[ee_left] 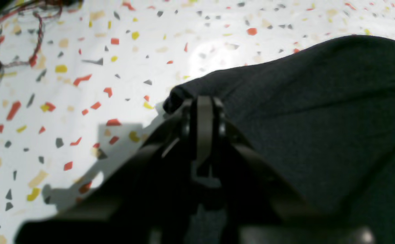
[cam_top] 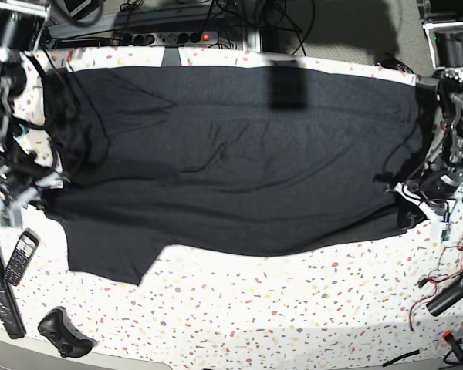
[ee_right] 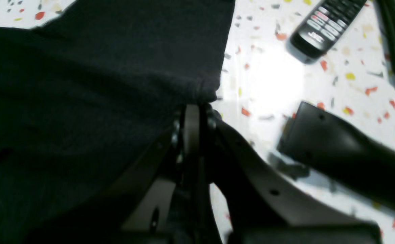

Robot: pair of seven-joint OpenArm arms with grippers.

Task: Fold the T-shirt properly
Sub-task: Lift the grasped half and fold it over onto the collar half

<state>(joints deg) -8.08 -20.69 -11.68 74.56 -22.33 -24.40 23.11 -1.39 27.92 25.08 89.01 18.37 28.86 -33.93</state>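
left gripper [ee_left: 204,101] clenched on t-shirt [cam_top: 231,162] edge; right gripper [ee_right: 192,110] likewise; remote [ee_right: 326,23] lettering unreadable.

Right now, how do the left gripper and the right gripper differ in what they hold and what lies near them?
The left gripper pinches a rounded, bunched edge of the T-shirt; the right gripper pinches a gathered fold at the shirt's edge. Red wires lie near the left gripper; a remote control lies near the right. Both are shut on the cloth.
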